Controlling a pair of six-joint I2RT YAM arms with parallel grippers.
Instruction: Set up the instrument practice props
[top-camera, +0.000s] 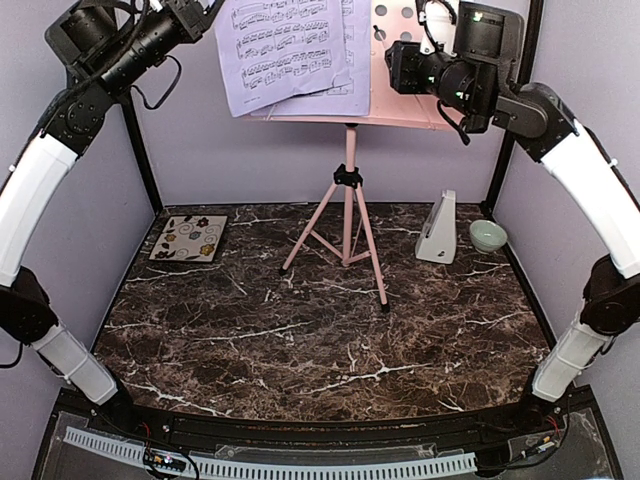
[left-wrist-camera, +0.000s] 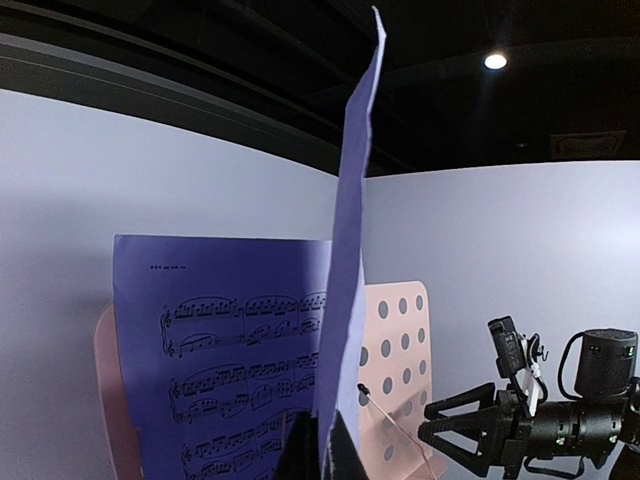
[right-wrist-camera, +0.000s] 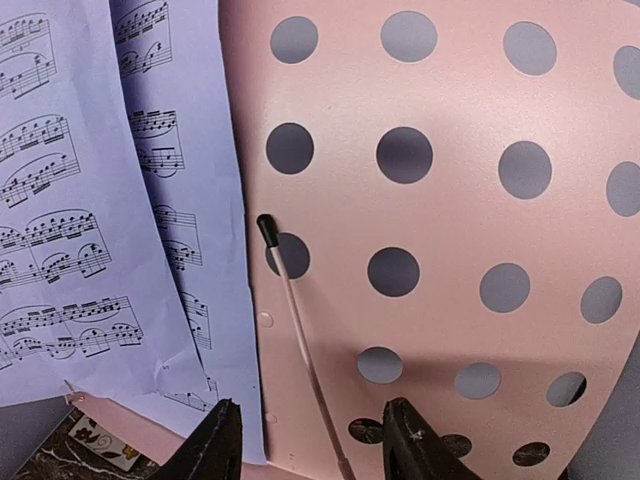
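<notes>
1. the pink music stand (top-camera: 350, 200) stands upright on its tripod legs in the middle of the dark marble table (top-camera: 300, 340). this part looks done.
2. one lavender page (top-camera: 352, 50) rests flat on the stand's desk, at the top centre of the overhead view.
3. the second lavender page (top-camera: 280, 50) lies tilted over the first one and hangs past the left edge of the desk. i judge it is not yet placed, because it is not let go.
4. the white metronome (top-camera: 437, 228) stands upright on the table, right of the stand's legs and just beside the pale green bowl (top-camera: 487, 235). i cannot tell if this is its final place.
5. the floral tile (top-camera: 188, 238) lies at the left of the table, well apart from the props.
6. the left pincer (left-wrist-camera: 318, 455) is closed on the left edge of the second page. in its own camera the sheet rises edge-on from between the fingers.
7. the right pincer (right-wrist-camera: 312, 445) stands about half open, close in front of the perforated desk, and holds nothing. the thin wire arm (right-wrist-camera: 290, 300) of the stand runs down between its fingers, but i cannot tell if they touch it.
8. what is left, as i judge: to settle and let go the second page.
</notes>
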